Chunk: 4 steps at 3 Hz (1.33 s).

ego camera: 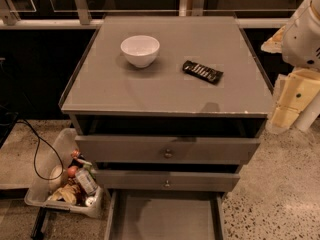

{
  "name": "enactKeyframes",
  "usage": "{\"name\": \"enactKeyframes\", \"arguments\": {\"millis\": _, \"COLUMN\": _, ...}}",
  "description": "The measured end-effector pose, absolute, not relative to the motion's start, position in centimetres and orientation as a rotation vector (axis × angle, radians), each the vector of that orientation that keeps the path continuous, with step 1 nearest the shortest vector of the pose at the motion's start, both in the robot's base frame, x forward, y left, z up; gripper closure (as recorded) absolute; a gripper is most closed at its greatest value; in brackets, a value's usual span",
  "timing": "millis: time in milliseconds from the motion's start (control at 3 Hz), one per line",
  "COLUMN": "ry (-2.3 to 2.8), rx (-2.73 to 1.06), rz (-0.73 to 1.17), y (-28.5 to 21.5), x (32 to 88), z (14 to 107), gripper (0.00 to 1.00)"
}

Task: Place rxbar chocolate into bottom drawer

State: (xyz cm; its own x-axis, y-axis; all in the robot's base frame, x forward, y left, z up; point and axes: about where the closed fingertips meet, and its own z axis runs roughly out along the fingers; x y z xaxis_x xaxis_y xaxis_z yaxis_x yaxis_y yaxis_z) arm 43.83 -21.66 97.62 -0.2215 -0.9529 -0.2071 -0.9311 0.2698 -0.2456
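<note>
The rxbar chocolate (202,71), a flat black wrapper with pale lettering, lies on the gray cabinet top (165,94), right of centre and slightly tilted. The bottom drawer (165,216) is pulled out at the foot of the cabinet, and the part of its flat gray floor that shows is bare. My gripper (289,101), a cream-coloured part below the white arm (305,31), hangs at the right edge of the view, beside the cabinet's right side and apart from the bar.
A white bowl (140,50) stands on the cabinet top to the left of the bar. The two upper drawers (167,151) with small knobs stand slightly open. A clear bin of groceries (67,184) and a black cable (35,144) lie on the floor at left.
</note>
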Motion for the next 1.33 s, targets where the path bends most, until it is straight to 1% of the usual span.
{"name": "enactKeyframes", "arguments": {"millis": 333, "ry": 2.228, "rx": -1.721, "rz": -0.098, "y": -21.6, "x": 43.9, "z": 97.7, "gripper": 0.00}}
{"name": "enactKeyframes", "arguments": {"millis": 1000, "ry": 2.145, "rx": -1.640, "rz": -0.024, "y": -19.7, "x": 48.2, "z": 96.7, "gripper": 0.00}}
{"name": "enactKeyframes", "arguments": {"millis": 1333, "ry": 2.108, "rx": -1.513, "rz": 0.088, "y": -19.9, "x": 51.0, "z": 95.8, "gripper": 0.00}}
